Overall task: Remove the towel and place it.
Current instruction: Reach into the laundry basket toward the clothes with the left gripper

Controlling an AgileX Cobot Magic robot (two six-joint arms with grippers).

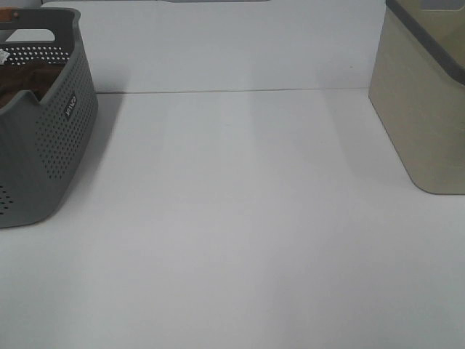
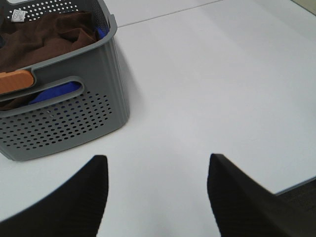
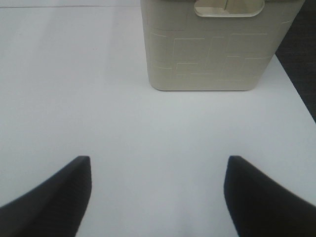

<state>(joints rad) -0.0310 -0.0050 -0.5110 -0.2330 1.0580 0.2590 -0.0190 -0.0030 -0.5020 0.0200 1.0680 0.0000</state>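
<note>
Currently the left gripper and right gripper hover spread wide, empty. Ahead of the left fingers, the towel lies crumpled in the grey basket (over something blue); a careless pinch could drag that out too.

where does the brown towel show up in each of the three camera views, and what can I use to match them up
Exterior high: the towel lies inside the grey basket at the left edge, only partly in frame.
Left wrist: the towel fills the same basket, white tag at the far corner.
Right wrist: not in view; only the beige bin on the table.
Shared landmark: the grey perforated basket links the first two; the beige bin links exterior and right wrist.
</note>
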